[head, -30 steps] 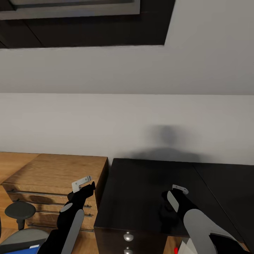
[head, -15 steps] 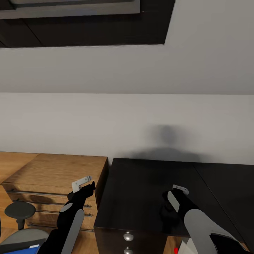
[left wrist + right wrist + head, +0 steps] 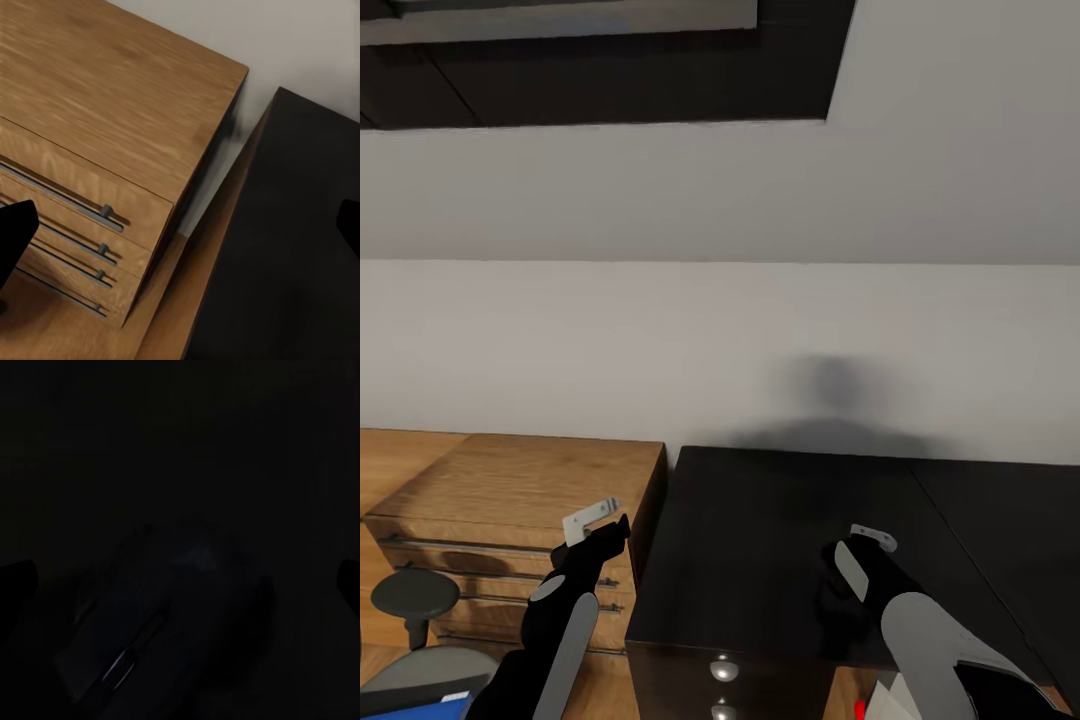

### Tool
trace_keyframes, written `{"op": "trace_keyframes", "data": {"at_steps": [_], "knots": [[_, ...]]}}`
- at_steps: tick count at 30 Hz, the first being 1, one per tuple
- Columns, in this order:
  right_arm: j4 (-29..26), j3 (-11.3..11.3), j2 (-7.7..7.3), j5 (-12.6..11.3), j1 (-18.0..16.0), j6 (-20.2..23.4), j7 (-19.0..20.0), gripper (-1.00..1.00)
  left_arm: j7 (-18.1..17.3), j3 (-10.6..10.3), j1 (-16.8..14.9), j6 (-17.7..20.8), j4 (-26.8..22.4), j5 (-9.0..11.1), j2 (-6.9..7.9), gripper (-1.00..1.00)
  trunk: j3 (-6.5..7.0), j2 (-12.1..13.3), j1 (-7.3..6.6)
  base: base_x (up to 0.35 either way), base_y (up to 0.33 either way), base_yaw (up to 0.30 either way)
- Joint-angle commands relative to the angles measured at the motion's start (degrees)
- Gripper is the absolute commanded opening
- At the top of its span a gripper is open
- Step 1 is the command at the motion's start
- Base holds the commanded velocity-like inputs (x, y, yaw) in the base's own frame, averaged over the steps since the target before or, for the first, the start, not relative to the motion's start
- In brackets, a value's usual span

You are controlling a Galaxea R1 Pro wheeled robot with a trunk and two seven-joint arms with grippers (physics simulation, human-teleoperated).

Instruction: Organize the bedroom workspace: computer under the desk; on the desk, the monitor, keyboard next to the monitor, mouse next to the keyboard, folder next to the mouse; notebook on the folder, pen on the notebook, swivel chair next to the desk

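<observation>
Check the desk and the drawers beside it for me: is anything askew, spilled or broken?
Nothing stands out. The black desk top looks bare apart from the mouse lying flat under the right gripper. The wooden drawer unit sits square with its drawers closed.

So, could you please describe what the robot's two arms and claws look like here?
Both arms are mostly black with smooth light-grey shell panels along the forearms. The left claw and right claw each end in black fingers, with a small pale grey-white bracket on a black wrist body. In the wrist views the fingertips appear as black shapes at the frame edges. No cables or markings are visible.
</observation>
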Motion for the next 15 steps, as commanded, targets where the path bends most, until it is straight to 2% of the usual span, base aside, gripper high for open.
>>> {"op": "trace_keyframes", "data": {"at_steps": [1, 7, 15], "knots": [[-0.1, 0.1, 0.02, -0.6, 0.0, 0.1, -0.4, 1.00, 0.5, -0.1, 0.0, 0.1, -0.1, 0.6, 0.01, 1.00, -0.26, -0.5, 0.23, 0.000, 0.000, 0.000], [-0.1, 0.1, 0.04, -0.6, 0.0, 0.1, -0.4, 1.00, 0.5, 0.1, 0.0, 0.1, -0.1, 0.6, 0.01, 1.00, -1.34, -2.9, 1.55, 0.000, 0.000, 0.000], [-0.1, 0.1, 0.05, -0.5, 0.0, 0.1, -0.4, 1.00, 0.5, 0.1, 0.0, 0.1, -0.1, 0.6, 0.01, 1.00, -1.34, -2.9, 1.55, 0.000, 0.000, 0.000]]}}
